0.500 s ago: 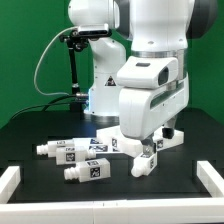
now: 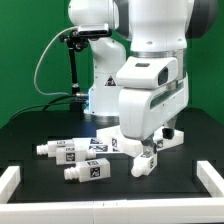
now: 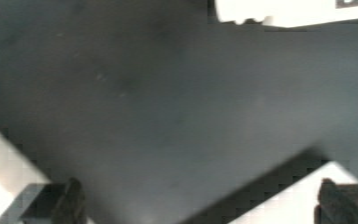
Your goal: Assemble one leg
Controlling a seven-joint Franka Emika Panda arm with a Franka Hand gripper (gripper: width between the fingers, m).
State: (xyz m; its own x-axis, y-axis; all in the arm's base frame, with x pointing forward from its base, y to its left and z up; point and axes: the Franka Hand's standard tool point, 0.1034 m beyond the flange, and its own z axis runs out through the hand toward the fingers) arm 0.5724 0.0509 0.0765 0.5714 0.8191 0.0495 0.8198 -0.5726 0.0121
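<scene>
Exterior view: stubby white leg [image 2: 143, 164], black-and-white tag, seemingly beside fingers [image 3: 53, 201], wide apart.

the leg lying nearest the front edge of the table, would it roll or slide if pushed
That leg lies on its side on the table, so tipping is unlikely; a sideways nudge would probably slide or roll it. It looks like small moulded plastic, so likely stiff and light. Its smooth surface might slip in the open claw.
</scene>
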